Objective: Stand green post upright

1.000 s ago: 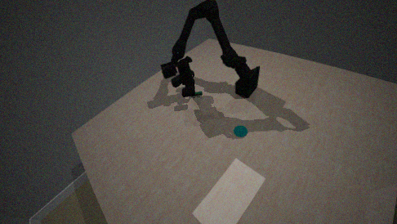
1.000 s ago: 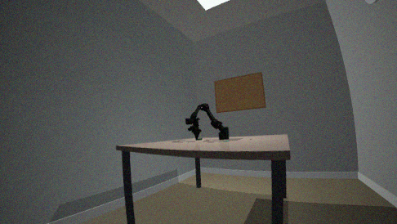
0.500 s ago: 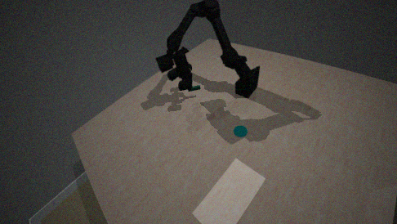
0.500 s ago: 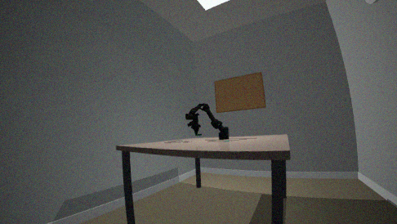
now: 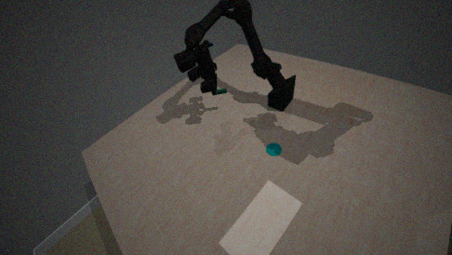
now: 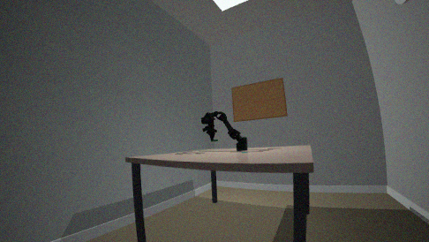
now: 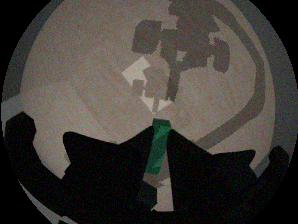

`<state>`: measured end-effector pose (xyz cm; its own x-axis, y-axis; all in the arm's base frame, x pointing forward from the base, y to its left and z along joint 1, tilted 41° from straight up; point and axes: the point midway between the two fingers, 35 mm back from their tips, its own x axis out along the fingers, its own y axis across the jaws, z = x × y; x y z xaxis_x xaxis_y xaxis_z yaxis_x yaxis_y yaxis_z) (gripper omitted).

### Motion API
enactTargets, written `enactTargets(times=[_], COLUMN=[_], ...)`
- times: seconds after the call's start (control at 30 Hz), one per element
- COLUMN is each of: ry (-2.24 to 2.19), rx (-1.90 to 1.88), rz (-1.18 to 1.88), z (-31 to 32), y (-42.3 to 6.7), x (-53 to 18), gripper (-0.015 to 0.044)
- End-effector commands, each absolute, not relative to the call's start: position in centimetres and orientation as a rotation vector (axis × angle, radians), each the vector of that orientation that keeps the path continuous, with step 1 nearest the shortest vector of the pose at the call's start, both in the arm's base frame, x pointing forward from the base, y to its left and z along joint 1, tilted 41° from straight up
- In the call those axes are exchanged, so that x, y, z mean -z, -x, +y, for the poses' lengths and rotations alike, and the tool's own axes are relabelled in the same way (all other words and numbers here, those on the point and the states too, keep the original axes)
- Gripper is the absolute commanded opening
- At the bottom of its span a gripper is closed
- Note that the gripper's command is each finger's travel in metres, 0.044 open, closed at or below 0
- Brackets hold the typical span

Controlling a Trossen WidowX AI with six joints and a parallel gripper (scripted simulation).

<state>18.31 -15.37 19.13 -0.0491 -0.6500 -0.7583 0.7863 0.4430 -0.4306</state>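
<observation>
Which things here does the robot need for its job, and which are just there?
Needed:
- green post, held in the gripper
- cyan circle

Just there:
- pale rectangle on the table
- orange board on the wall

A pale rectangular patch (image 5: 261,219) lies on the tan table (image 5: 153,186).

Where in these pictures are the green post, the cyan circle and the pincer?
green post (image 5: 220,90): top view, the end jutting from the grip.
cyan circle (image 5: 273,149): top view, its middle, on the table.
pincer (image 5: 211,89): top view, between the fingertips, shut on the post.
</observation>
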Motion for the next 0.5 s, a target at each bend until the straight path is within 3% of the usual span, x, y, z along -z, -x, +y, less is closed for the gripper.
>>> enactTargets(times=[0.0, 0.47], ry=[-0.153, -0.023], rx=[1.177, 1.032], rz=[1.107, 1.222], z=[-14.8, -13.0], y=[-18.2, -20.9], x=[-20.1, -18.6], gripper=[0.0023, 0.0023])
